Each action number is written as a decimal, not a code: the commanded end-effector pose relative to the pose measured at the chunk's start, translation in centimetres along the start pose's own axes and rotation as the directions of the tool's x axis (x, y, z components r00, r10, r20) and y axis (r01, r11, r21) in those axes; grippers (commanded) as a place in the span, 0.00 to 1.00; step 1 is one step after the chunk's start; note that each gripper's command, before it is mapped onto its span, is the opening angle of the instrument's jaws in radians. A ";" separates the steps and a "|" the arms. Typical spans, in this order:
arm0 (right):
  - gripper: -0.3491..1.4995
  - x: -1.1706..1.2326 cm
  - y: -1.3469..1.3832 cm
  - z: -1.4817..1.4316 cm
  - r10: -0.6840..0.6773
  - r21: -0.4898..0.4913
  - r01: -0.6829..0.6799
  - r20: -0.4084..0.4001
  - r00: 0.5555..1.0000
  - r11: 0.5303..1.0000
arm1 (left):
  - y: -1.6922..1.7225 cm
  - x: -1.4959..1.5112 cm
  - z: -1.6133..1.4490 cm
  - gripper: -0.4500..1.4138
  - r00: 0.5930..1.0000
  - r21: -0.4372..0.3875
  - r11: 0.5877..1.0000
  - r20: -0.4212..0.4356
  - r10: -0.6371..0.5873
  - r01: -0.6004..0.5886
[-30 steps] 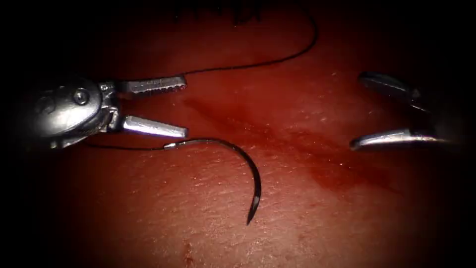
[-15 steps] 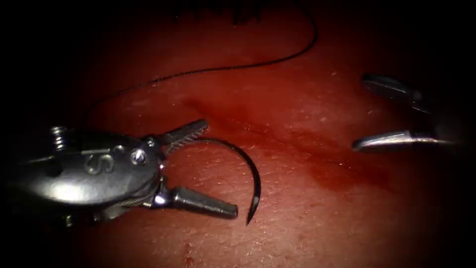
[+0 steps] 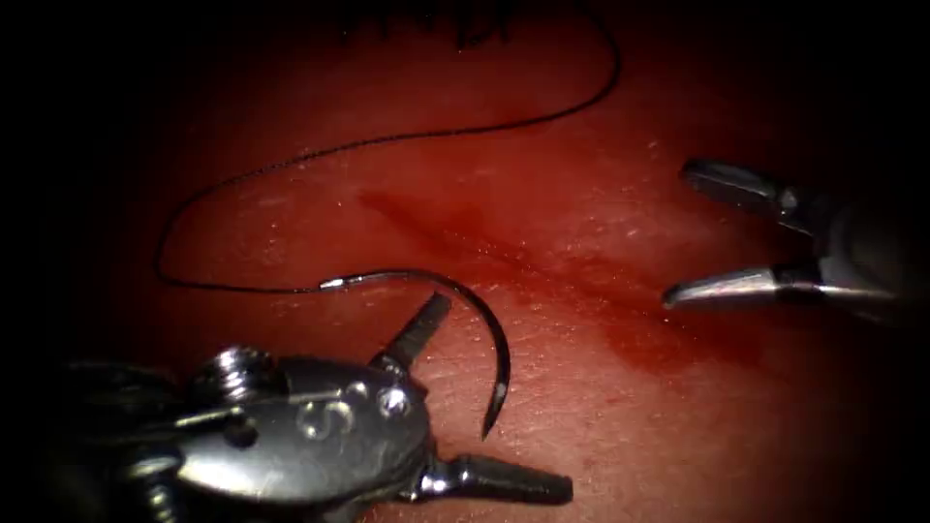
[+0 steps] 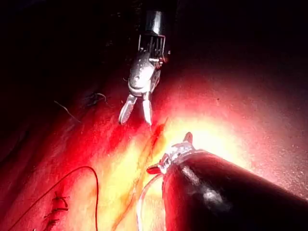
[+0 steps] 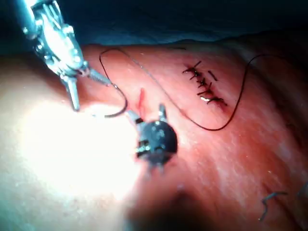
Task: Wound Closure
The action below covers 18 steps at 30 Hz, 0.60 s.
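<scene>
I have the left gripper sitting low on the left side of the cut, its jaws spread wide and holding nothing; one jaw reaches up inside the arc of the needle, the other lies flat beyond the needle's point, so the pointed half of the curve sits between the two jaws without either one touching it as far as I can judge. The needle lies loose on the surface of the tissue, not driven in; its thread end is up and to the left, the curve runs rightward and then bends down to the point, so its long axis runs from upper left to lower right, just ahead of my left jaws. The right gripper hangs well apart on the far side of the cut, jaws open too and empty; the left one is plainly the nearer to the needle. The needle is dark and slender with a paler swaged end; the thread leaves that end, loops leftward, then sweeps up and right across the tissue. In the right wrist view I see a row of finished stitches farther along.
</scene>
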 end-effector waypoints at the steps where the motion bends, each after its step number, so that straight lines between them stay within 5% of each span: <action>1: 0.74 -0.03 -0.03 0.11 -0.001 0.003 0.001 0.004 1.000 1.000 | 0.01 -0.02 0.12 0.76 1.000 -0.004 1.000 -0.004 -0.012 0.012; 12: 0.74 -0.05 -0.06 0.17 0.002 0.003 -0.002 0.015 1.000 1.000 | -0.10 -0.54 0.66 0.71 0.997 -0.037 0.997 0.018 -0.073 0.074; 18: 0.74 -0.06 -0.06 0.18 0.001 0.002 -0.001 0.015 1.000 1.000 | -0.09 -0.57 0.77 0.64 0.997 -0.043 0.996 0.022 -0.080 0.081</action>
